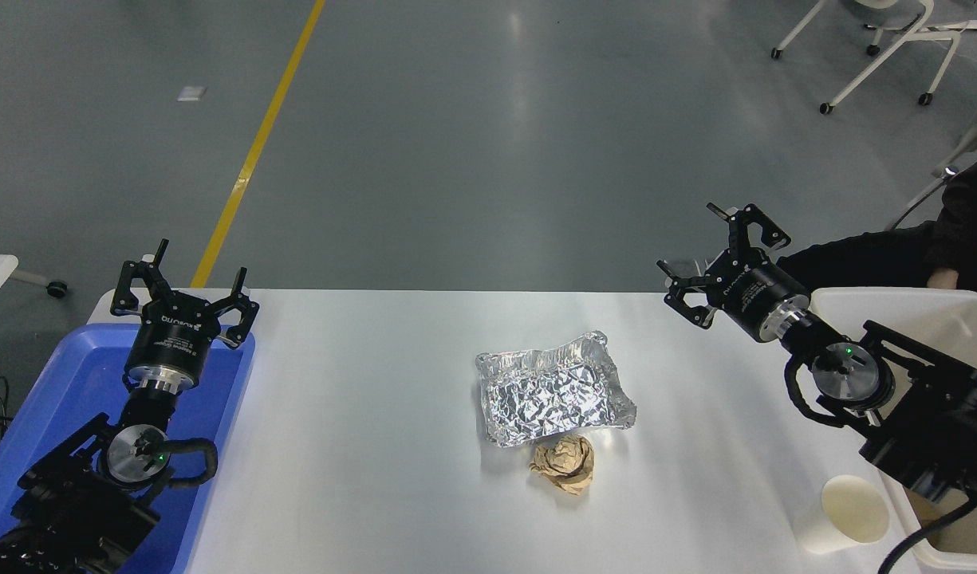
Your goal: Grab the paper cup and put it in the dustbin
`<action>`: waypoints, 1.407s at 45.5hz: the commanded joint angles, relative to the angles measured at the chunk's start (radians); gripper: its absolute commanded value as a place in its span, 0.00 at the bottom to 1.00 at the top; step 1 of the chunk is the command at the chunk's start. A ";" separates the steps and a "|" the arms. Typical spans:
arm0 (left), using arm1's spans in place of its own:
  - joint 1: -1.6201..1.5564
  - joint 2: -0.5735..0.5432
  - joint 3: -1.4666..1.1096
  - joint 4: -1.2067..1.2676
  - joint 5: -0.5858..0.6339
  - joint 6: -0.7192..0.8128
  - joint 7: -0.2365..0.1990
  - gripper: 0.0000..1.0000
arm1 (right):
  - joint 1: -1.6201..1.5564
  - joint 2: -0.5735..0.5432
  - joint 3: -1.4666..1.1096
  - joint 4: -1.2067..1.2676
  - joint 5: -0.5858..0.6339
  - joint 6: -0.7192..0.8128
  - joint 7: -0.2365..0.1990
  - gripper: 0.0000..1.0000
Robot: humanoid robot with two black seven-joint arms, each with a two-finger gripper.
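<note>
Head view. The white table fills the lower half of the frame, with grey floor beyond its far edge. The paper cup stands upright near the table's near right corner, its long axis vertical and its open mouth facing up, so that the cream inside and rolled rim show. It stands just beside the near left part of the dustbin, the off-white bin at the right edge of the table, largely covered by the right arm; whether cup and bin touch cannot be told. The right gripper is raised over the table's far right edge, pointing away and to the left, its jaws spread and holding nothing, well apart from the cup. The left gripper is parked at the lower left above the blue tray, pointing away from the camera, its jaws likewise spread and empty. At the table's middle lies a crumpled foil tray, its long axis running left to right. A crumpled brown paper ball lies just beside the foil tray's near edge. A person's dark sleeve enters at the right edge, behind the bin.
</note>
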 commanded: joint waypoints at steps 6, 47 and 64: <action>-0.008 0.003 0.013 0.001 0.004 0.005 0.003 1.00 | 0.012 0.001 -0.019 -0.001 -0.004 -0.005 0.000 1.00; -0.008 0.003 0.015 0.001 0.004 0.006 0.002 1.00 | 1.405 -0.059 -1.333 0.508 -0.332 0.344 -0.012 1.00; -0.008 0.003 0.013 0.001 0.004 0.006 0.002 1.00 | 1.681 0.113 -1.553 0.746 -0.386 0.378 -0.011 1.00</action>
